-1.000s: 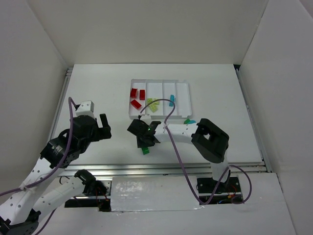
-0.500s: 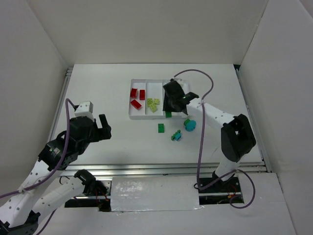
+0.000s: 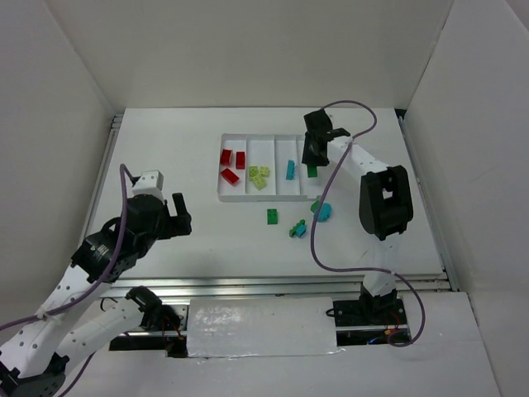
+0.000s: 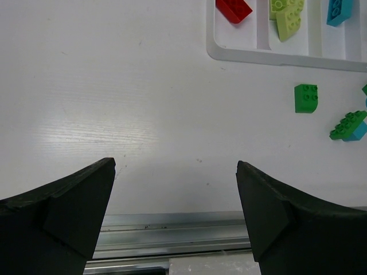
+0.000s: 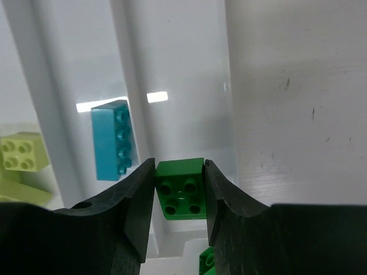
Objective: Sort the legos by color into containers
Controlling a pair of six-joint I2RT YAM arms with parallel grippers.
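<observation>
My right gripper (image 3: 312,162) is shut on a small green brick (image 3: 312,171), held over the rightmost compartment of the white tray (image 3: 269,198), near its front end. The right wrist view shows the brick (image 5: 180,192) clamped between both fingers, with a cyan brick (image 5: 112,139) in the compartment beside it. Red bricks (image 3: 231,164) lie in the leftmost compartment, yellow-green ones (image 3: 259,176) in the second, a cyan one (image 3: 290,169) in the third. My left gripper (image 3: 178,217) is open and empty, raised at the left, far from the tray.
Loose on the table in front of the tray lie a green brick (image 3: 272,217), a green and cyan cluster (image 3: 297,229) and a rounded cyan piece (image 3: 323,212) with a green one beside it. The bare white table top lies under my left gripper.
My right gripper has carried the green brick from in front of the tray up to the tray's rightmost compartment. The left arm has barely moved.
</observation>
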